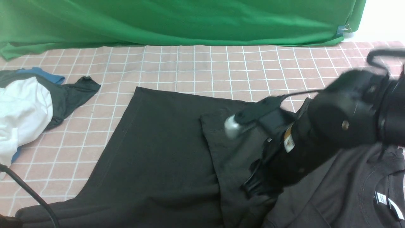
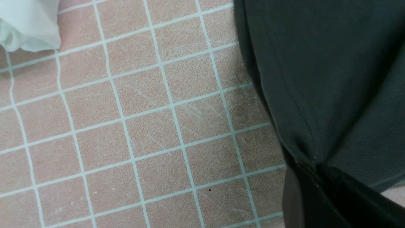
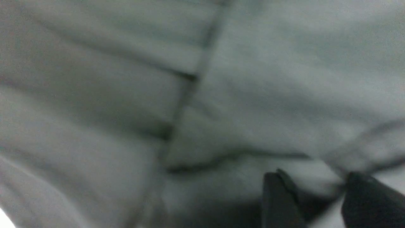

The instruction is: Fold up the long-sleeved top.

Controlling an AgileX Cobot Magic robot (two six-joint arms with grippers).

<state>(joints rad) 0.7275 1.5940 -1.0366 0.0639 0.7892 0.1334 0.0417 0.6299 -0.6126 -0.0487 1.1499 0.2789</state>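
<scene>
1. Garments lie heaped to the left of the long-sleeved top [image 1: 158,152]: one white garment [image 1: 22,107] and one smaller dark cloth with blue trim [image 1: 74,93]. Both sit apart from the top on the checked tablecloth [image 1: 190,69].
2. At the top's near-left corner, the left gripper [image 2: 313,172] is clenched on the hem [image 2: 284,104], and the cloth gathers to a point where the jaws meet.
3. There is only one top. It spreads across the middle of the tablecloth with its hem to the left, and one folded-over panel [image 1: 227,148] lies on its body.
4. Over the top's right half hangs the right arm [image 1: 332,126], blurred. The right gripper [image 3: 322,202] is close against the cloth with its two fingers [image 3: 278,202] standing apart. I cannot tell whether any fabric is nipped between them.
5. At the top's right end lies the neckline [image 1: 379,186], with two white labels [image 1: 387,201] inside it.
6. The top looks like a soft, limp, light knit that will likely sag, drag and wrinkle rather than hold a shape. The stitched hem corners and the shoulder seams near the neckline look like the best holds, because the doubled edge gives the jaws something to bite. A pinch in mid-panel would probably only bunch one layer.
</scene>
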